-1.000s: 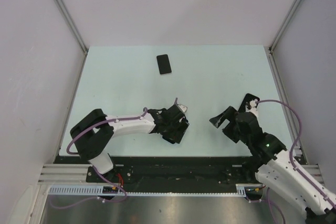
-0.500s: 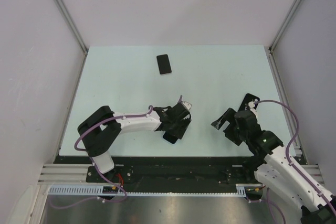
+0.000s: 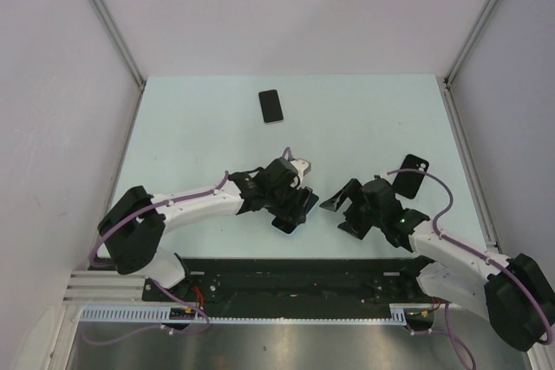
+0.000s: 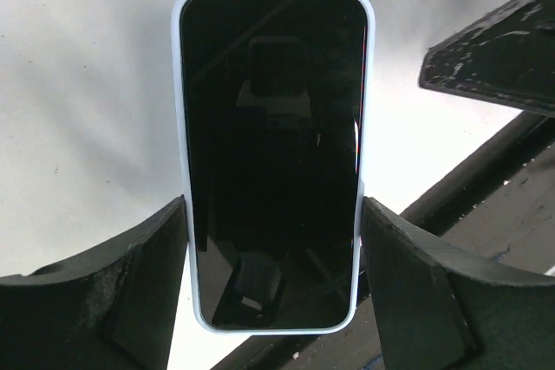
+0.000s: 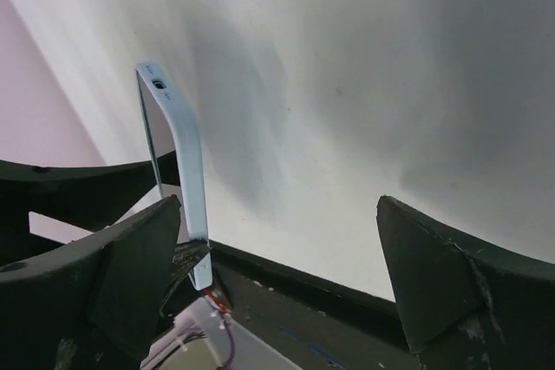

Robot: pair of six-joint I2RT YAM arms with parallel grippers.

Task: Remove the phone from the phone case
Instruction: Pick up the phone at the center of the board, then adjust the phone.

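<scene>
A phone with a dark screen (image 4: 273, 127) sits in a pale blue phone case (image 4: 179, 110). My left gripper (image 4: 273, 288) is shut on the case's long edges near its lower end and holds it above the table's near edge (image 3: 293, 211). In the top view, my right gripper (image 3: 345, 207) stands open just right of it. In the right wrist view the case's side edge (image 5: 189, 171) rises beside the left finger (image 5: 113, 275). Nothing lies between that gripper's (image 5: 277, 275) fingers.
A black phone-shaped item lies flat at the back of the table. A black phone-shaped item (image 3: 409, 176) lies beyond my right arm. A black rail (image 3: 286, 268) runs along the near edge, and walls close in both sides.
My left gripper closed from wide open onto the cased phone and lifted it. My right arm swung left toward it, uncovering the black item on the table.
</scene>
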